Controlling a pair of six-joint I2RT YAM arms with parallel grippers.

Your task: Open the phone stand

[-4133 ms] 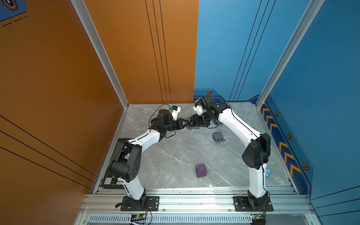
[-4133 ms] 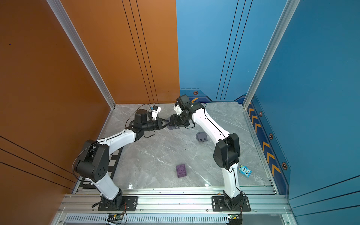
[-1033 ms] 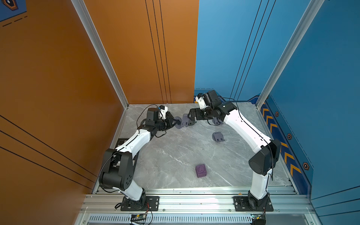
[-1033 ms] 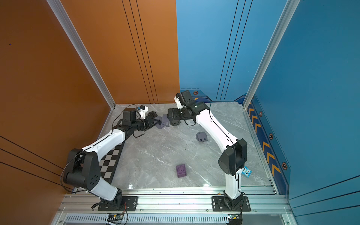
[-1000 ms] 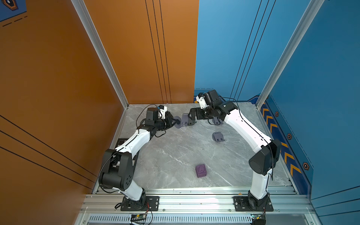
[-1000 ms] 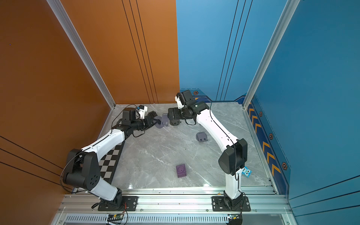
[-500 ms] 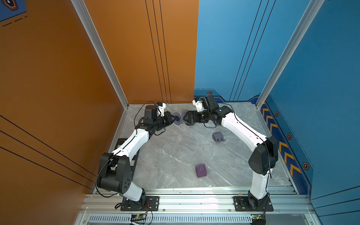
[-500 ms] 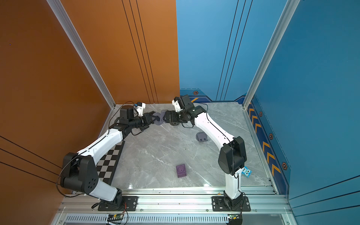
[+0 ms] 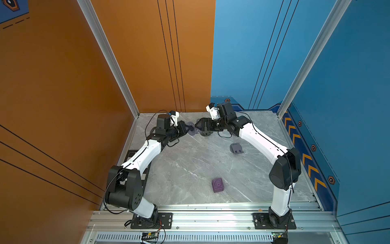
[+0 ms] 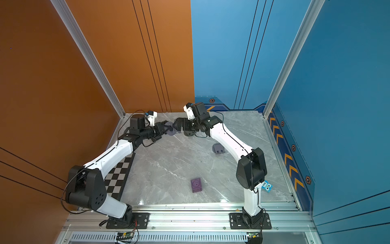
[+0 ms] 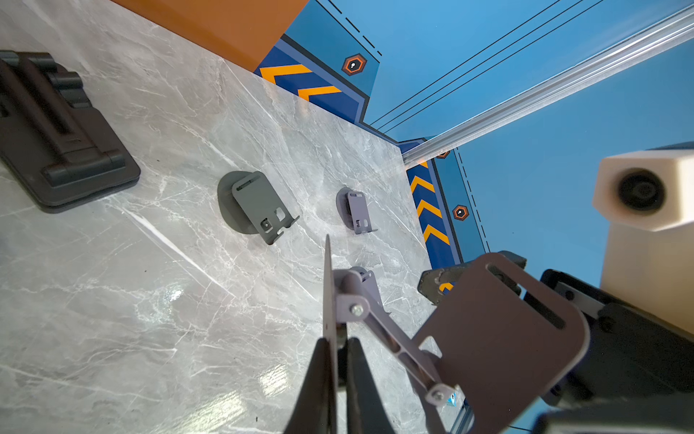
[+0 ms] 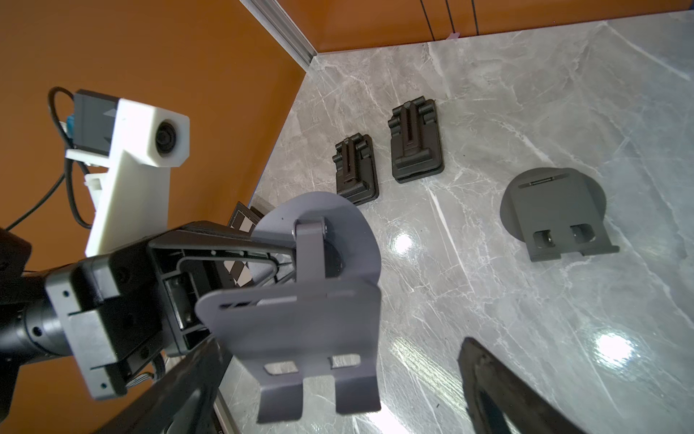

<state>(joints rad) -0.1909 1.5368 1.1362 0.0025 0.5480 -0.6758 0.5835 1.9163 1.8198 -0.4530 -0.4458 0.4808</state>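
The phone stand (image 12: 315, 259) is held clear of the worktop (image 9: 190, 164), well beyond the purple cube (image 9: 217, 185), toward the back wall. Its round base (image 12: 349, 225) is pinched at the rim by the clenched left hand (image 11: 337, 347). The right hand (image 12: 343, 349) is spread wide, with one finger on either side of the backplate (image 11: 499, 338); no contact can be made out.

The stand is judged light, thin and stiff, with smooth faces that could slip. The backplate's side edges are judged the best place for a hold, so that the hinged link (image 11: 390, 342) can be swung.

One stand is held. At least two grey folded stands (image 11: 255, 204) and two black folded stands (image 12: 415, 141) are counted on the worktop, all farther back than the cube. Only one cube is seen.
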